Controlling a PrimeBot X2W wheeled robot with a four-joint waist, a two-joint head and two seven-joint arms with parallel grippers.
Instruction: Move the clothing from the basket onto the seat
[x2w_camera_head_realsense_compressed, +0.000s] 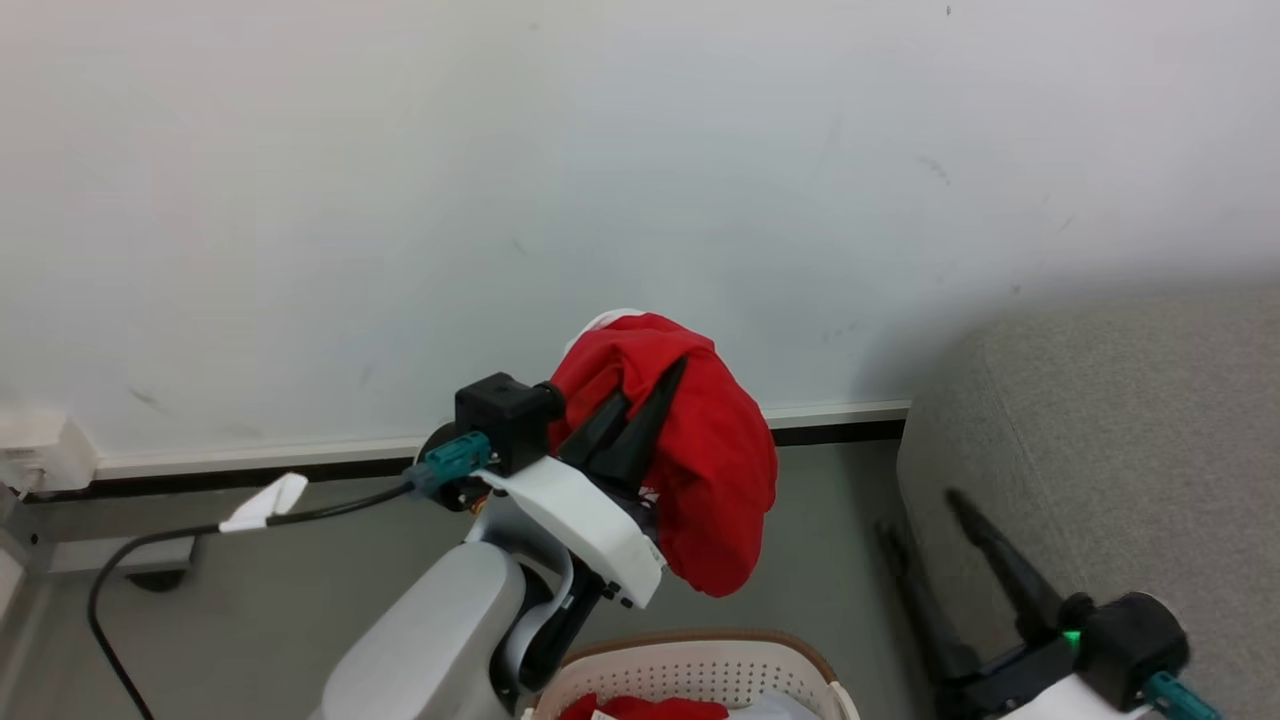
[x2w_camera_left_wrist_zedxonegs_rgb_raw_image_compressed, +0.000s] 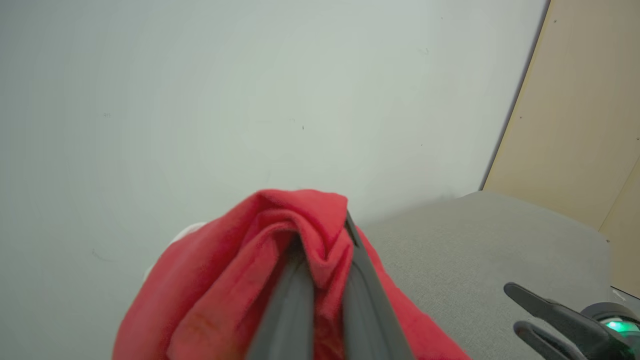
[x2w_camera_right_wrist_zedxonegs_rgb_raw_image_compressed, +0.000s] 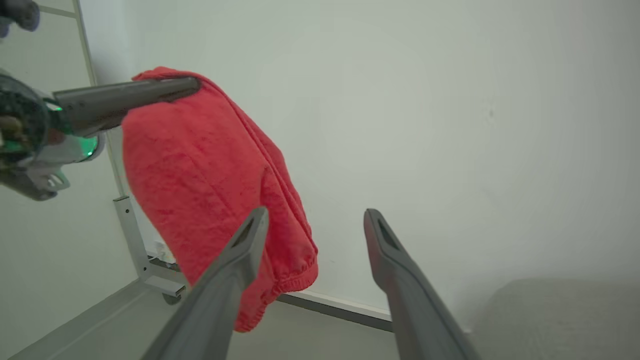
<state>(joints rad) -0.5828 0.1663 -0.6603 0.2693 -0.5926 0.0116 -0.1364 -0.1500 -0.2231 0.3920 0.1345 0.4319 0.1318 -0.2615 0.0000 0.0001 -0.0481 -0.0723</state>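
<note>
Garment (x2w_camera_head_realsense_compressed: 712, 470): red, bunched, held off the floor in the left gripper (x2w_camera_head_realsense_compressed: 652, 380). Fabric is pinched between the two fingers, which are closed together on it. It folds over the tips and hangs in a loose pouch down the gripper's right side. A bit of white shows at the top of the bundle, behind the tips. The hem with its gathered edge is the lowest part, seen in the right wrist view.

Basket (x2w_camera_head_realsense_compressed: 700, 642): directly below the left gripper, under the hanging garment and not touching it. More red clothing (x2w_camera_head_realsense_compressed: 650, 708) lies inside.

Seat (x2w_camera_head_realsense_compressed: 1100, 430): grey, to the right of the left gripper, well apart from the garment.

Right gripper (x2w_camera_head_realsense_compressed: 918, 512): fingers spread wide, nothing between them, low at the seat's left edge.

Wall (x2w_camera_head_realsense_compressed: 600, 150): white, beyond the left gripper's tips. Cable (x2w_camera_head_realsense_compressed: 150, 545) runs from the left wrist out to the left and down out of view.
</note>
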